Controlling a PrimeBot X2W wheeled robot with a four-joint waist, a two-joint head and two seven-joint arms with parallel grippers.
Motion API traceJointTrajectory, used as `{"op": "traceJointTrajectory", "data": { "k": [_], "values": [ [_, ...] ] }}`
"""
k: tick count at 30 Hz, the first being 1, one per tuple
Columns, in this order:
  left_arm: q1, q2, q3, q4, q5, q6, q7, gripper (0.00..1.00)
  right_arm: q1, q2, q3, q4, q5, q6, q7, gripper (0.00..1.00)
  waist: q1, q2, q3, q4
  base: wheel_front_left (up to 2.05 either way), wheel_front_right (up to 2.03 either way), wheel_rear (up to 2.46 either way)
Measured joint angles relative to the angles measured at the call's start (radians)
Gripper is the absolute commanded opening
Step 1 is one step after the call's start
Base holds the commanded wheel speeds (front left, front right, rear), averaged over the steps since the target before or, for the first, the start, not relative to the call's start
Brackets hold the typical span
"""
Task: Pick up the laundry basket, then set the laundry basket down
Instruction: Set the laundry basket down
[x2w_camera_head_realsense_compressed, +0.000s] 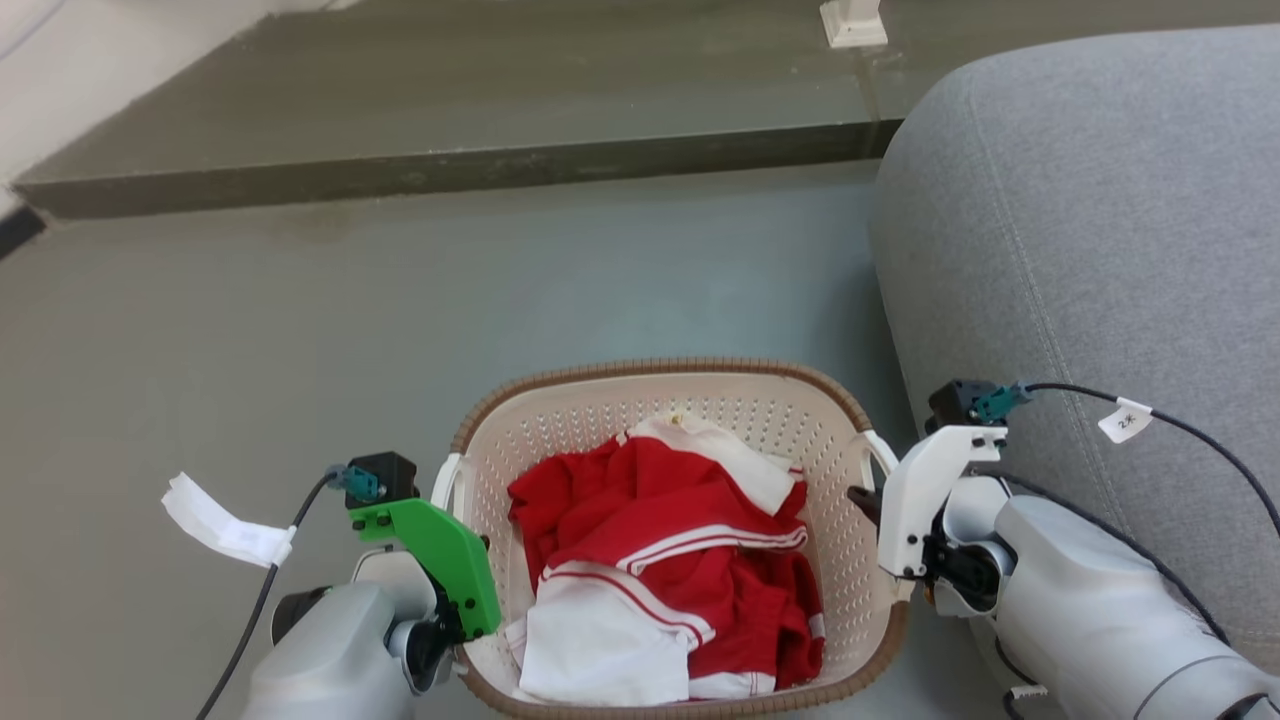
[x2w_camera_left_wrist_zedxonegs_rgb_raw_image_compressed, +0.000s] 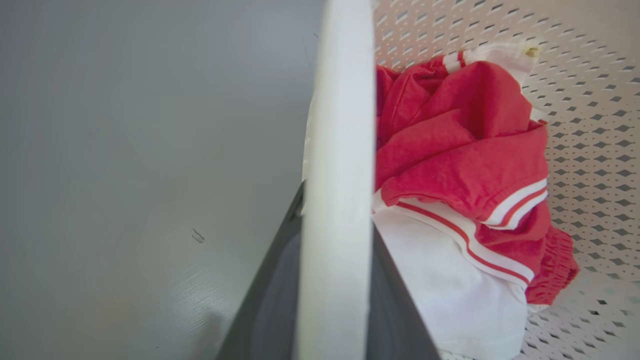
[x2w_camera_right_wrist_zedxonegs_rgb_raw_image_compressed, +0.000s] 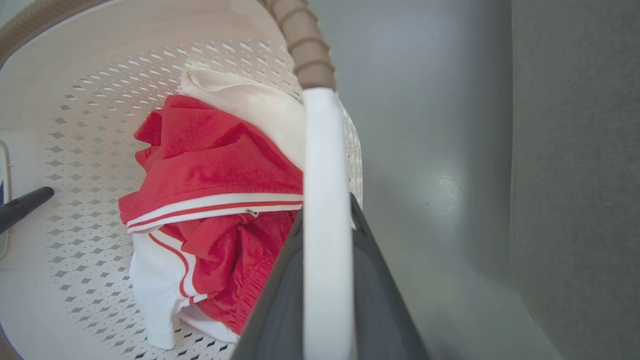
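The laundry basket (x2w_camera_head_realsense_compressed: 660, 368), cream perforated plastic with a brown woven-look rim, is low in the head view between my two arms. Red and white clothes (x2w_camera_head_realsense_compressed: 660, 560) lie inside it. My left gripper (x2w_camera_head_realsense_compressed: 455, 520), under a green mount, is shut on the basket's left white handle (x2w_camera_left_wrist_zedxonegs_rgb_raw_image_compressed: 342, 125), which runs between its dark fingers (x2w_camera_left_wrist_zedxonegs_rgb_raw_image_compressed: 270, 290). My right gripper (x2w_camera_head_realsense_compressed: 872, 505) is shut on the right white handle (x2w_camera_right_wrist_zedxonegs_rgb_raw_image_compressed: 322, 150), one dark finger on each side. Whether the basket's bottom touches the floor is hidden.
A grey sofa (x2w_camera_head_realsense_compressed: 1100, 250) stands close on the right, next to my right arm. A dark raised step (x2w_camera_head_realsense_compressed: 450, 170) crosses the back, with a white furniture foot (x2w_camera_head_realsense_compressed: 853, 22) on it. Grey floor (x2w_camera_head_realsense_compressed: 300, 350) stretches ahead and to the left.
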Motion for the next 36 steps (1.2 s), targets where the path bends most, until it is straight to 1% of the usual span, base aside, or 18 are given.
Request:
{"op": "traceJointTrajectory", "data": {
  "k": [5, 6, 13, 14, 19, 25, 36],
  "values": [
    [-0.034, 0.000, -0.002, -0.004, 0.000, 0.002, -0.022, 0.00, -0.025, -0.011, -0.001, -0.009, 0.003, 0.000, -0.016, 0.00, 0.0000, 0.0000, 0.052, 0.001, 0.00, 0.00, 0.00],
    [-0.040, 0.000, -0.001, -0.005, 0.000, 0.009, -0.030, 0.00, -0.032, -0.013, -0.001, -0.012, 0.003, 0.000, -0.018, 0.00, 0.0000, 0.0000, 0.064, 0.001, 0.00, 0.00, 0.00],
    [-0.089, 0.000, 0.002, -0.009, 0.001, 0.018, -0.087, 0.00, -0.082, -0.027, -0.002, -0.034, 0.003, 0.000, -0.066, 0.00, 0.0000, 0.0000, 0.154, 0.003, 0.00, 0.00, 0.00],
    [-0.089, 0.000, 0.002, -0.009, 0.001, 0.018, -0.087, 0.00, -0.082, -0.027, -0.002, -0.034, 0.003, 0.000, -0.066, 0.00, 0.0000, 0.0000, 0.154, 0.003, 0.00, 0.00, 0.00],
    [-0.133, 0.000, 0.002, -0.010, 0.004, 0.022, -0.112, 0.00, -0.115, -0.034, -0.007, -0.043, 0.002, 0.001, -0.098, 0.00, 0.0001, 0.0000, 0.223, 0.004, 0.00, 0.00, 0.00],
    [-0.175, 0.000, 0.003, -0.010, 0.011, 0.035, -0.162, 0.00, -0.139, -0.037, -0.023, -0.055, 0.004, 0.001, -0.156, 0.00, 0.0001, 0.0000, 0.308, 0.005, 0.00, 0.00, 0.00],
    [-0.239, 0.004, 0.020, 0.002, 0.027, 0.042, -0.252, 0.00, -0.191, -0.040, -0.021, -0.079, 0.005, 0.001, -0.247, 0.00, 0.0002, 0.0000, 0.467, 0.005, 0.00, 0.00, 0.00]
  ]
}}
